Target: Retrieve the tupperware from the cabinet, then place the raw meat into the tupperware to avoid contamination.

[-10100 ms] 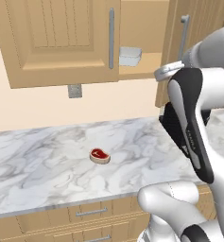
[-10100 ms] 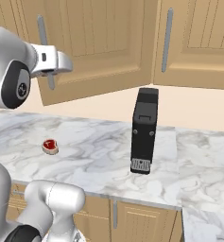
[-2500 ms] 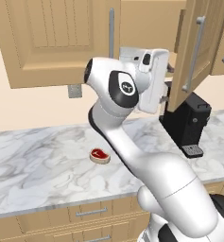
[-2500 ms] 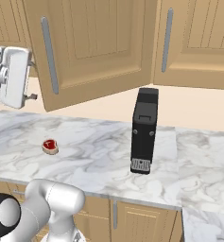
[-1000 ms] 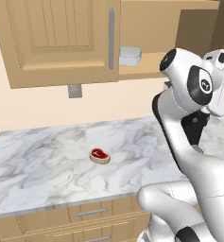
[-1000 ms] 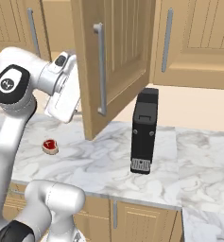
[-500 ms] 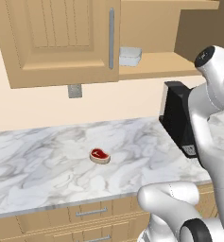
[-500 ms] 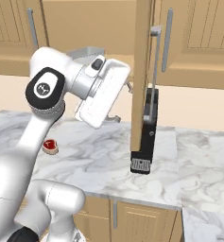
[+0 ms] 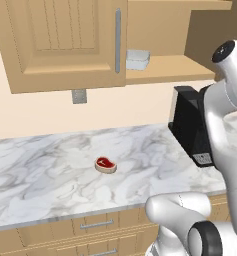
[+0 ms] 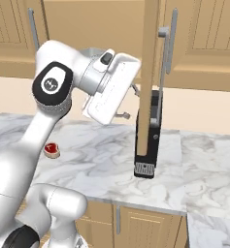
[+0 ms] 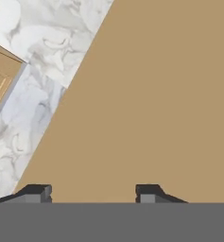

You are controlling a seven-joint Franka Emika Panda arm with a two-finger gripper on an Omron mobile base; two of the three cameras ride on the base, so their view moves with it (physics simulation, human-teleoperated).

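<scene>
we see the gripper (image 11: 90,191) up close against the plain inner face of the open cabinet door (image 10: 149,72), its two dark fingertips (image 11: 36,191) standing apart with only flat wood between them and nothing held. from the right base view the hand sits just beside that door, which swings out edge-on toward us with its grey bar handle (image 10: 169,41) on the far side, partly hiding the tall black coffee machine (image 10: 148,150) on the marble counter (image 10: 102,160).

the tupperware (image 9: 137,59) rests on the wooden shelf (image 9: 165,70) inside the cabinet (image 9: 65,40), just to the right of the closed left door's vertical handle (image 9: 118,40). it is pale grey, low and sits upright, well apart from the hand.

the raw meat (image 9: 105,164) lies flat on the counter, red face up, out in the open, left of the coffee machine and well below the shelf. in the right base view we find the same steak (image 10: 52,149) near the arm's lower link. a small grey wall outlet (image 9: 79,96) sits under the cabinet, and drawers (image 9: 97,225) with horizontal handles run below the counter edge.
</scene>
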